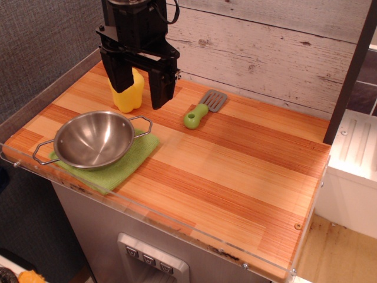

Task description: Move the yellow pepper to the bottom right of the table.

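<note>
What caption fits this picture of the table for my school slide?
Black robot hand open above a glossy yellow toy pepper on a striped wooden table.

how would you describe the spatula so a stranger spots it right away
On the striped wooden table, look toward the back near the plank wall. The spatula lies flat there, right of the yellow pepper and black claw. It alone has a green handle and slotted grey blade.

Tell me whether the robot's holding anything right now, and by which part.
It's holding nothing: the gripper has its jaws spread above the yellow pepper, which rests on the table.
</note>
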You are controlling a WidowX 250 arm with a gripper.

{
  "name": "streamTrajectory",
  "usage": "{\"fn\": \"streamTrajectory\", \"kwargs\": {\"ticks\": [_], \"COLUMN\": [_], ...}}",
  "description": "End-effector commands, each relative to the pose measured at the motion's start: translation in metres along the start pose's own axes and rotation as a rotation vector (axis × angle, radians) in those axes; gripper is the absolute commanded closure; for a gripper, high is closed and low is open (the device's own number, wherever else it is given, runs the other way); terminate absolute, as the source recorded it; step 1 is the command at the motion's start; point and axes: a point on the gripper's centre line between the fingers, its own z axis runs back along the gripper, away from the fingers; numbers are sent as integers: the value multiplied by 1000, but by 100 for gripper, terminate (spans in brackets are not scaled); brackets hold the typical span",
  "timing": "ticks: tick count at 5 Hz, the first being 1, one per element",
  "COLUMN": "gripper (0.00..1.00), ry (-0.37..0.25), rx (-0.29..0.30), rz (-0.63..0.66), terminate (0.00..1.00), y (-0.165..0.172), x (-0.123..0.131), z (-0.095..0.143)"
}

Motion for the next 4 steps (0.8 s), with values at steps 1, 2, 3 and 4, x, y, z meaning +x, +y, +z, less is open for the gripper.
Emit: {"fn": "streamTrajectory", "kwargs": {"ticks": [1, 2, 3, 4], "gripper": [0, 0, 0, 0], "ry": [0, 0, -19, -23], "rx": [0, 19, 33, 84], "rz": [0, 33, 63, 87], "terminate": [0, 0, 0, 0], "y": [0, 18, 39, 59], "x": [0, 12, 24, 35], "z": [0, 1, 9, 14]}}
